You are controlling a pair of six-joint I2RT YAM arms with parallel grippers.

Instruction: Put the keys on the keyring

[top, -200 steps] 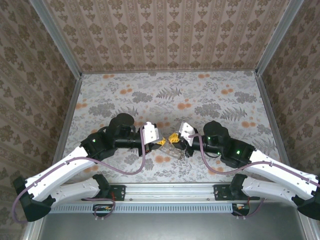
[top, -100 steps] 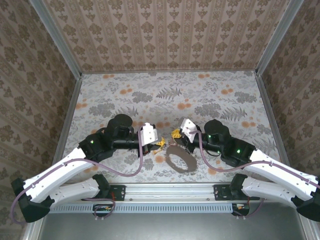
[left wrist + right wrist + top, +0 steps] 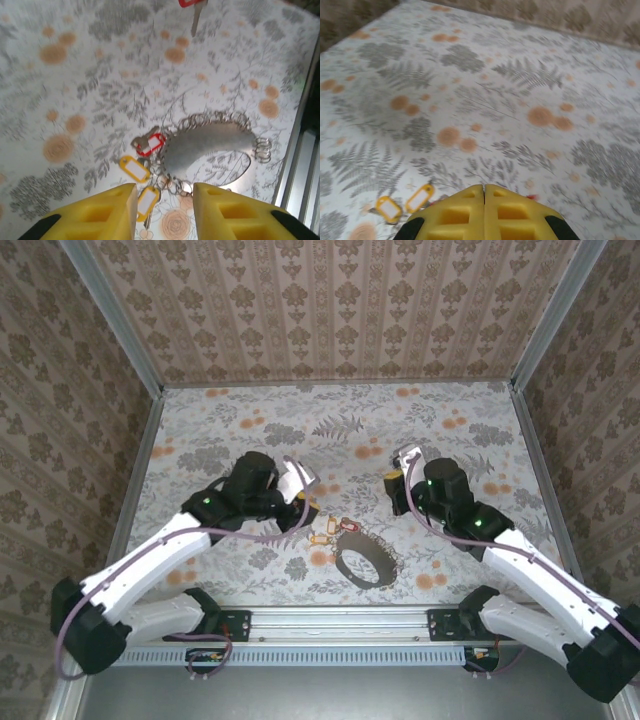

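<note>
On the floral table [image 3: 250, 430], both arms are reached forward with elbows bent. The left gripper [image 3: 165, 210] is tilted downward, its fingers parted and nothing between them. The right gripper [image 3: 484, 200] is pressed together. The keyring [image 3: 215, 119] is laid flat near the front edge, and the keys [image 3: 150, 144] are seen just beside it.

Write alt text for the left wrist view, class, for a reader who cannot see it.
The left tool, its yellow pads apart, hangs above the keyring lying on a floral table, with a red-tagged key and two yellow tags clustered at one end. Another red-headed key hangs in the air at the top edge.
</note>
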